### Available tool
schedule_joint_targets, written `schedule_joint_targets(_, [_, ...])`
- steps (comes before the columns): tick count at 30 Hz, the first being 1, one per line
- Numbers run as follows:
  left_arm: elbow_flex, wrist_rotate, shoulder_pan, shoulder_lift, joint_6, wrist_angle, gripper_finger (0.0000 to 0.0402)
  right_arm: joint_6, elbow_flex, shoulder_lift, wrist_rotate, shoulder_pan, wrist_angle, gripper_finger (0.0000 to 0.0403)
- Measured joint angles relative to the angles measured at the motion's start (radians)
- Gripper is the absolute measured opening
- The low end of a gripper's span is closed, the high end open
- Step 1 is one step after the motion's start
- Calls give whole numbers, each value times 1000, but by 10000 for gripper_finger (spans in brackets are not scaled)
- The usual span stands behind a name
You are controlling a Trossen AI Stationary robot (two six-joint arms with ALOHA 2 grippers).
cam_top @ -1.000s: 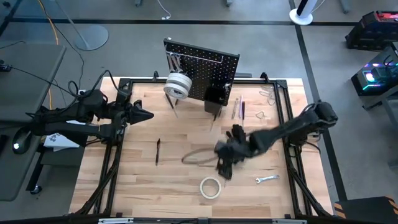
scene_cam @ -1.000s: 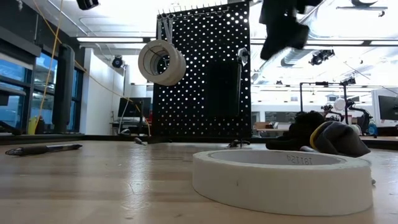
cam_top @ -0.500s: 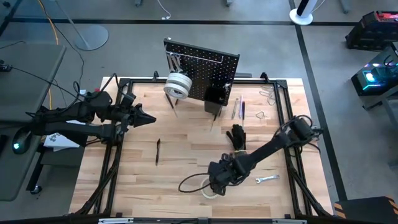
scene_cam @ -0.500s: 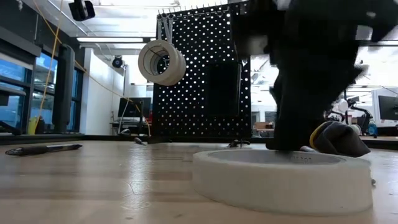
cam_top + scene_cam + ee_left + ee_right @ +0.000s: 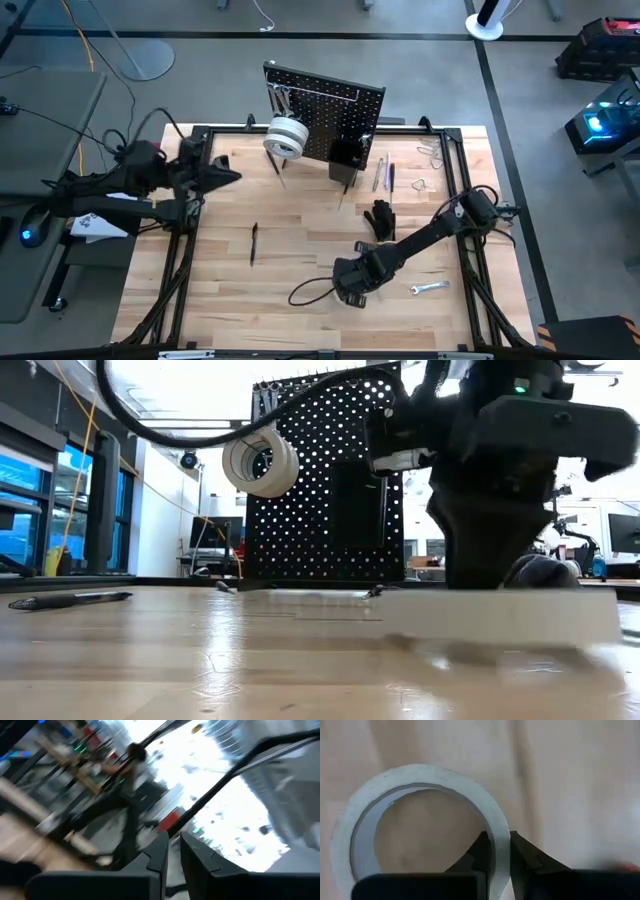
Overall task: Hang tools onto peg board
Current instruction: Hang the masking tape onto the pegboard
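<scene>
My right gripper (image 5: 496, 851) is clamped on the wall of the loose tape roll (image 5: 420, 827), down at the front of the table, well short of the peg board (image 5: 325, 120). Still unhung between there and the board: one wrench (image 5: 430, 288), one dark pen, one black glove bundle (image 5: 380, 218), two slim rods (image 5: 384, 175) beside the board. On the board I count one hung tape stack (image 5: 286, 136), some silver tools top left, one bin. Left gripper (image 5: 172, 851) is moving, left of the board, fingers nearly together, empty. Most of the job remains.
</scene>
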Motion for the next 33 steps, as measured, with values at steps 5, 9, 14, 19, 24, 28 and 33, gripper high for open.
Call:
schedule_joint_targets(5, [1,28,-31,41,0,4,39,-82,83,-94,99,-47,-162,25])
schedule_joint_targets(9, [0,2,-93,100,34,-70,39,-90,126,-189,185,-94,-217,25])
schedule_joint_targets(14, [0,-157,-180,214,79,-122,58,-64,182,-300,360,-166,-208,25])
schedule_joint_targets(19, [-1,-268,-211,347,87,63,116,-72,273,-331,487,-220,-212,25])
schedule_joint_targets(24, [-1,-339,-177,467,-6,327,189,-118,341,-324,620,-267,-203,25])
schedule_joint_targets(28, [0,-342,-140,538,-86,393,230,-192,391,-325,646,-301,-192,25])
schedule_joint_targets(33, [0,-354,-110,587,-96,406,244,-289,432,-325,631,-315,-181,25])
